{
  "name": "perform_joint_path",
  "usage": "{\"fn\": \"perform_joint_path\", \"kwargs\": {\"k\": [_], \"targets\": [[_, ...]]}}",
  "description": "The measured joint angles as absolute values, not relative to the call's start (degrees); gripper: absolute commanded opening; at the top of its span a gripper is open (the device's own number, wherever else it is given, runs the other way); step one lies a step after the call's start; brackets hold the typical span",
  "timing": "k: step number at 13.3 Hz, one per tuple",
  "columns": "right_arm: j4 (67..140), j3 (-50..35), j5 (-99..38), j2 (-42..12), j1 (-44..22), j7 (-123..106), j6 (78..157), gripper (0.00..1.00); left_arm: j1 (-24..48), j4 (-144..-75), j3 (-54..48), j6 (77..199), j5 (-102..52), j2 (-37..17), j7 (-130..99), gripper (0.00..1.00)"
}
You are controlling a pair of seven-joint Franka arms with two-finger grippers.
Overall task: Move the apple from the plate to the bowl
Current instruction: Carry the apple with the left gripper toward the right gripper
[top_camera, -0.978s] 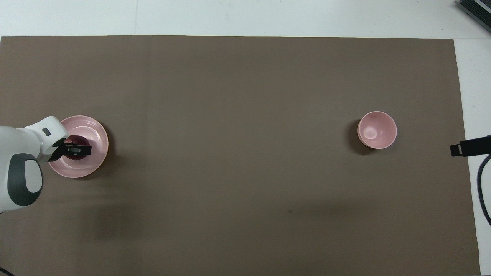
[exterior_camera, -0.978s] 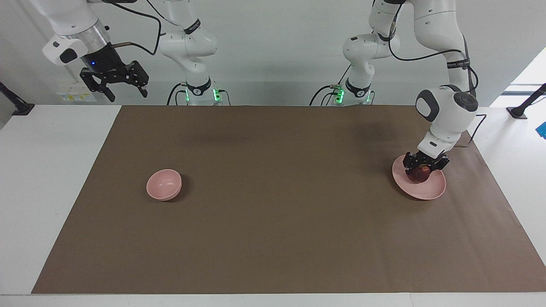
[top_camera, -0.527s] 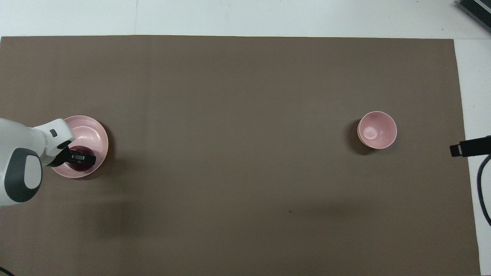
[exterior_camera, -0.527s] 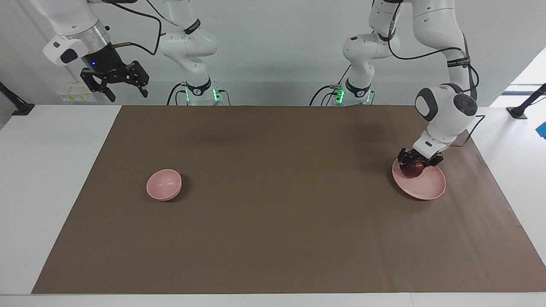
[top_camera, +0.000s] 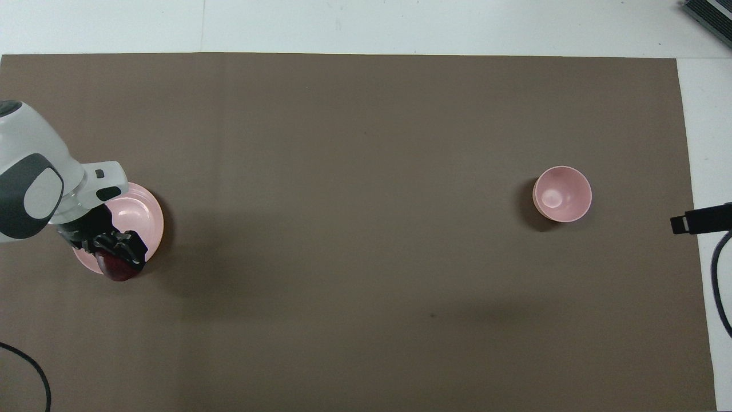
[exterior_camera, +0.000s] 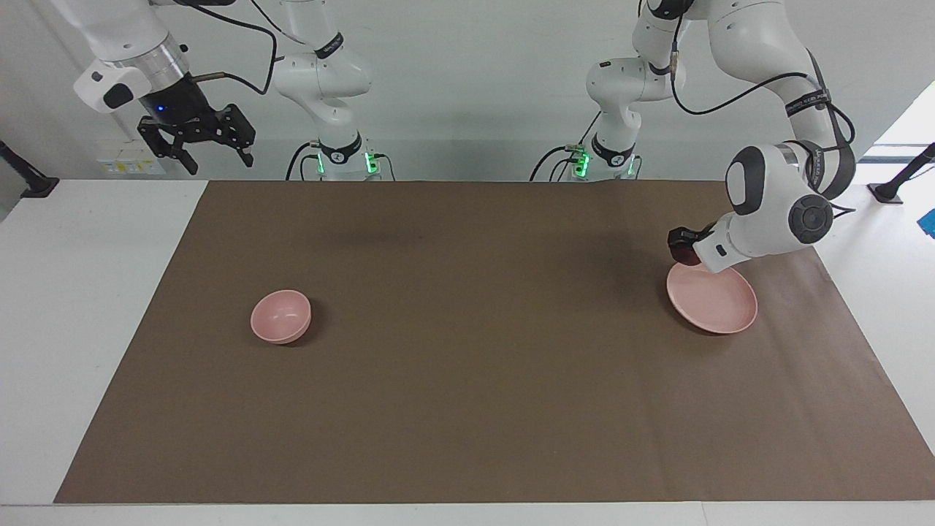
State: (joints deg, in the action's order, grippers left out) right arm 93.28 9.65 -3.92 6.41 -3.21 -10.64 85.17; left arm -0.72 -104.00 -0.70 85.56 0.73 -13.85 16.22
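Apple is up in the air, clamped in the left gripper, just over the plate edge that lies nearest the robots. Facing view shows only a dark red sliver of it under the black fingers, clear of the plate surface. Overhead view shows more of the apple, sitting below the left gripper at the plate rim, dark red, partly covered by the fingers. Left gripper closed tight on the fruit, wrist tilted sideways, the white arm coming in from the left arm's end of the table. Plate bare, nothing on it, lying flat on the brown mat at the left arm's end. Bowl sits upright on the mat toward the right arm's end, well apart from the plate, pink inside with nothing in it; overhead view shows the bowl the same. Right gripper waits high up over the white table beside the middle of the mat's right-arm end, jaws spread wide, holding nothing. Overhead view catches only a dark tip of the right gripper at the mat edge. Mat covers most of the table; a black cable curls at one corner close to the robots.
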Motion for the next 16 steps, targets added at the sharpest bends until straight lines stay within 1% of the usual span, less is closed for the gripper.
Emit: {"fn": "perform_joint_path", "kwargs": {"k": [3, 5, 11, 16], "targets": [[93.54, 9.66, -6.72, 6.42, -2.39, -10.64, 85.17, 1.0, 1.48, -96.39, -0.76, 76.73, -2.98, -17.43, 10.03, 0.0], [94.3, 9.71, -10.3, 6.42, -0.36, -10.78, 85.17, 1.0, 2.26, -93.19, -0.82, 73.18, -8.45, -19.3, 3.68, 0.0], [95.92, 9.67, -18.12, 6.42, 0.39, -11.1, 85.19, 1.0, 3.93, -91.78, -0.94, 72.66, -28.31, -20.88, -20.11, 0.0], [98.27, 9.81, -32.19, 5.01, 3.02, -11.1, 85.2, 1.0, 11.89, -91.7, -1.14, 77.27, -40.96, -20.92, -42.16, 0.0]]}}
